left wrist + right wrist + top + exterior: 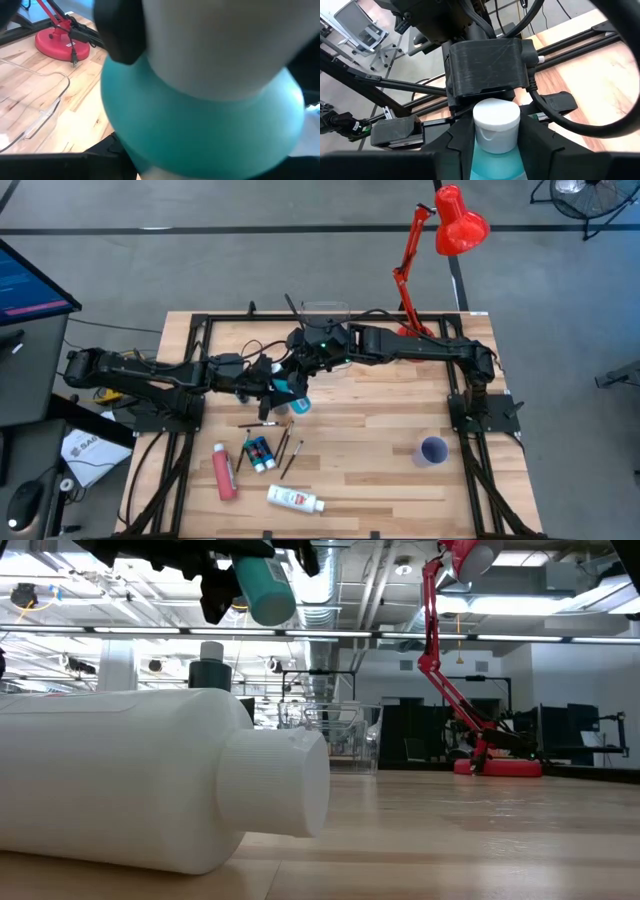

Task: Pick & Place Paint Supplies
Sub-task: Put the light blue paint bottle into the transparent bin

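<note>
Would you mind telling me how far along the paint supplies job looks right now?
Done: nothing I can confirm. In hand: the left end effector grips a light blue plastic bottle with white cap mid-air; the right end effector meets it. Left: pink-red tube, white tube, small blue-green bottles and thin dark brushes on the table.

Pale wooden plank counter (380,430) with a smooth satin finish; a matt white plastic bottle (130,785) with ribbed cap; a glossy red metal lamp (445,240).

A robotics lab or workshop: bare ceiling ducts (350,580) and strip lights overhead; a wooden bench (380,430) on concrete floor; an office chair (362,27) beyond.
</note>
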